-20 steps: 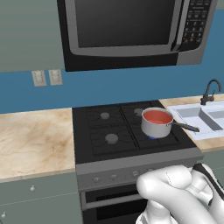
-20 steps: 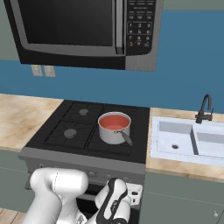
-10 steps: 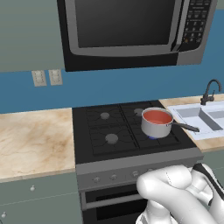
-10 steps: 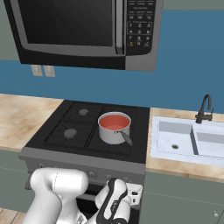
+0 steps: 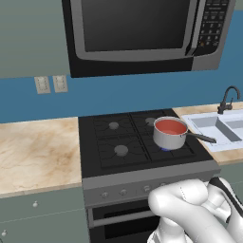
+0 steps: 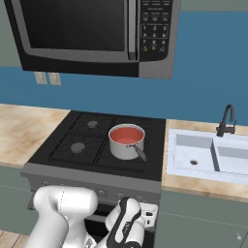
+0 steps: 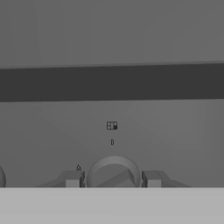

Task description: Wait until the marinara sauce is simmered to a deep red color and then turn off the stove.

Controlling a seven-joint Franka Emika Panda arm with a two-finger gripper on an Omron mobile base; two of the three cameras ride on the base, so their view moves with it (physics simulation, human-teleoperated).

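The saucepan (image 5: 170, 135) is seen as dull, light grey metal, its handle (image 5: 200, 137) dark and matt. The marinara sauce (image 5: 169, 126) is rendered smooth and flat. The stove (image 5: 118, 142) top is matt black, while its front panel (image 7: 52, 131) beyond the hand (image 7: 113, 179) is smooth grey. The knob (image 7: 113, 173) between the fingertips is plain grey and smooth. The counter (image 5: 33, 152) is shown as mottled beige stone, and the sink (image 6: 208, 155) as smooth white.

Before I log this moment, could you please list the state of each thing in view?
marinara sauce: orange-red, in the saucepan
saucepan: upright on the stove's front right burner
stove: small blue flame under the saucepan
gripper: fingers astride a stove knob
microwave: door closed
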